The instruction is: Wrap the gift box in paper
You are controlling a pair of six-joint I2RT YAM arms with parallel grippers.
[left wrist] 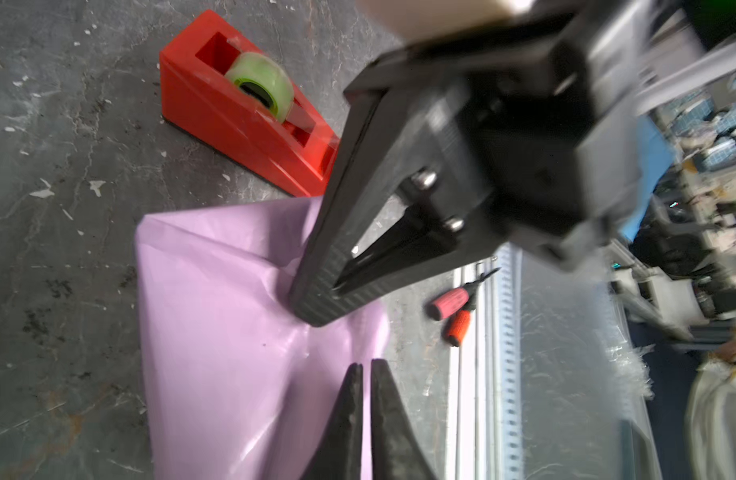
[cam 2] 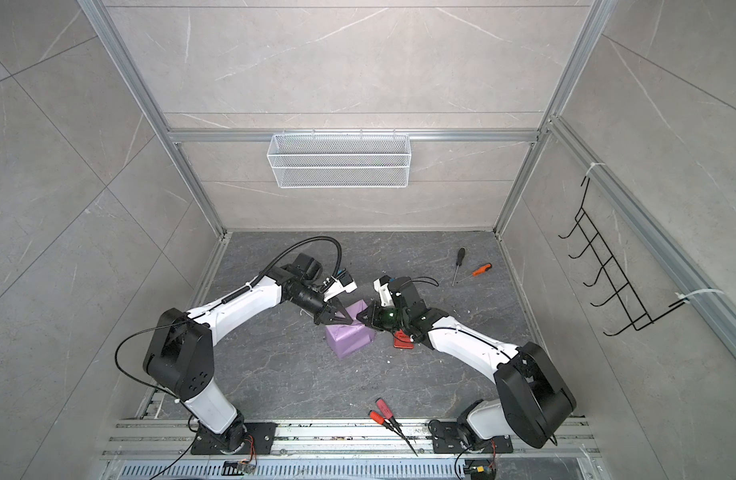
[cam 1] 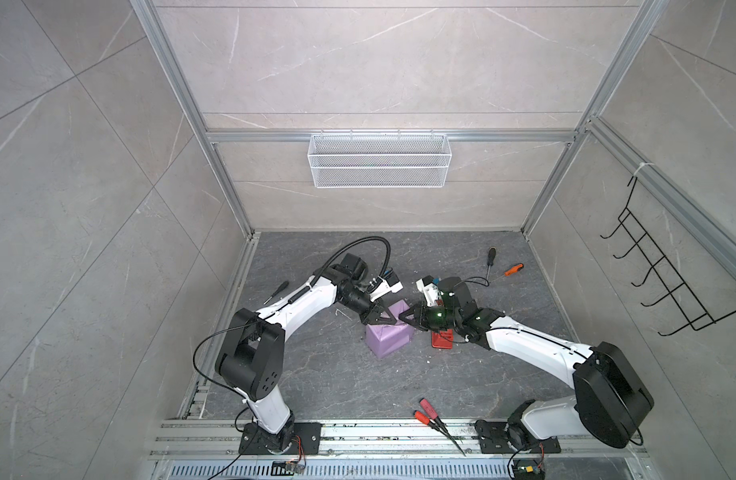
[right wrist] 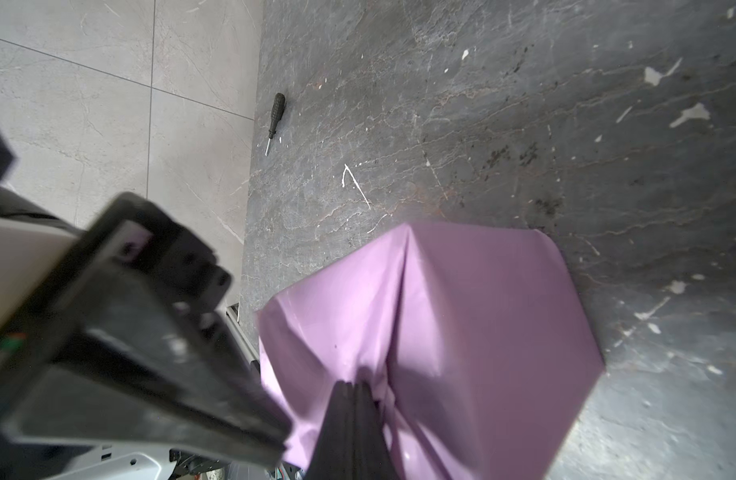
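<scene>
Left pincer [left wrist: 366, 368] over diagonal paper [left wrist: 216, 332]

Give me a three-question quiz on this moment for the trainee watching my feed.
1. True or false: the red tape dispenser stands on the paper.
2. The right gripper is: A open, clear of everything; B shut, tip on the paper; C holding a screwdriver.
3. Fill in: the left gripper is ___ (open or shut).
Key: 1 false, it stands beside the paper; 2 B; 3 shut.
</scene>
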